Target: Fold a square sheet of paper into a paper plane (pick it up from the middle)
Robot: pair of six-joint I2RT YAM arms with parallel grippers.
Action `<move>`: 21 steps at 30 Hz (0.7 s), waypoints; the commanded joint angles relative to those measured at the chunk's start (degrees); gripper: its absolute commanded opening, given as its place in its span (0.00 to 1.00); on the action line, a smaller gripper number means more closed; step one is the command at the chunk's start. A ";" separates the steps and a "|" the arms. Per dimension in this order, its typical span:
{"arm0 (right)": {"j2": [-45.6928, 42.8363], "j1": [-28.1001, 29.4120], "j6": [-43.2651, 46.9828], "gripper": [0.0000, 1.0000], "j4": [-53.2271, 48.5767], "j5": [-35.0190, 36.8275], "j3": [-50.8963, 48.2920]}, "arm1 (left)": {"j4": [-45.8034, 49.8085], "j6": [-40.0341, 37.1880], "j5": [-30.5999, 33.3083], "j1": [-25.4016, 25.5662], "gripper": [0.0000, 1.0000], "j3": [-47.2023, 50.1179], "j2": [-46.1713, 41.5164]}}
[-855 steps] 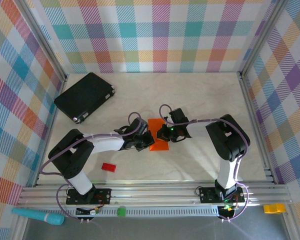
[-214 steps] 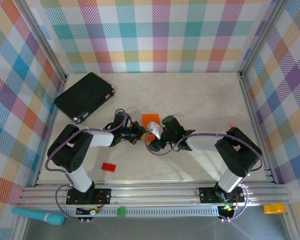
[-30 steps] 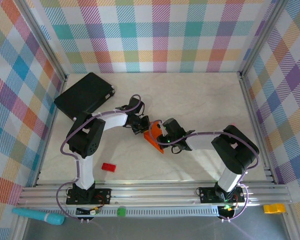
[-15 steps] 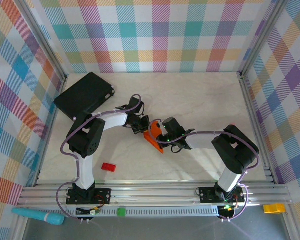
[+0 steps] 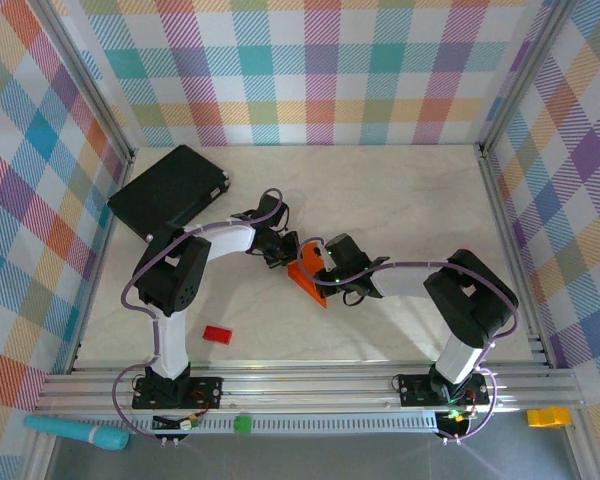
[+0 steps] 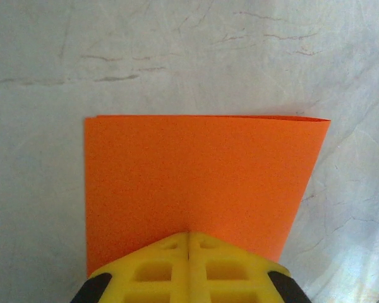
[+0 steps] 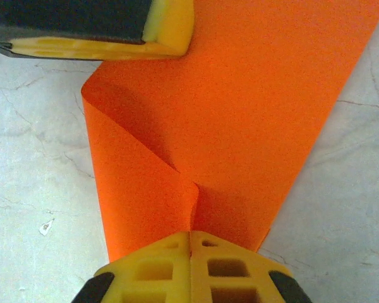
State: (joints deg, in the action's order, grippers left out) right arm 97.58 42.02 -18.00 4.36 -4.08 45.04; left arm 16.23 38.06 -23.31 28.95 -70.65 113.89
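The square sheet of paper [image 5: 308, 282] sits at the middle of the top view, doubled into a narrower orange strip that slants from upper left to lower right on the tabletop [image 5: 410, 200]. In the right wrist view one layer curls up off the layer beneath, so a fold looks to be in progress, not finished. The right pincer [image 7: 189, 235] is pressed together on the paper where that raised flap begins, probably to draw it across. The left pincer [image 6: 188, 235] is also closed, with its tips on the sheet's near edge. It seems to anchor the paper against sliding, though I cannot tell whether it nips or only presses. The black flat case [image 5: 170, 193] lies well apart at upper left, and the small red block [image 5: 217, 334] is at lower left.
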 commanded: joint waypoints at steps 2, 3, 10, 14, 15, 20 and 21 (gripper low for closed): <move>1.10 -0.18 0.20 0.00 -1.50 -0.23 2.02 | 3.28 -0.69 0.63 -0.30 0.05 -0.10 2.14; 1.24 -0.18 0.25 0.00 -1.66 -0.31 2.15 | 3.31 -0.55 0.63 -0.30 0.05 -0.10 2.08; 1.57 -0.17 -0.06 0.00 -1.87 -0.49 1.93 | 3.28 -0.53 0.68 -0.29 0.05 0.11 1.91; 2.15 -0.18 -0.30 0.00 -2.09 -0.32 1.82 | 3.22 -0.54 0.59 -0.28 0.05 -0.01 2.02; 2.25 -0.18 -0.39 0.00 -2.23 -0.23 1.95 | 3.24 -0.57 0.63 -0.30 0.05 -0.01 1.98; 3.10 -0.18 -0.51 0.00 -2.99 0.03 2.25 | 3.27 -0.45 0.46 -0.30 0.05 -0.19 1.93; 3.23 -0.23 -0.58 0.00 -3.21 0.03 2.26 | 3.21 -0.45 0.33 -0.30 0.06 -0.27 1.73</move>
State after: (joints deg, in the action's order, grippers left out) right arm 98.85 42.02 -18.02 3.31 -4.12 46.35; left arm 16.23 38.06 -23.29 28.95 -70.67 113.89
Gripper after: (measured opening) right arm 0.043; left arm 0.057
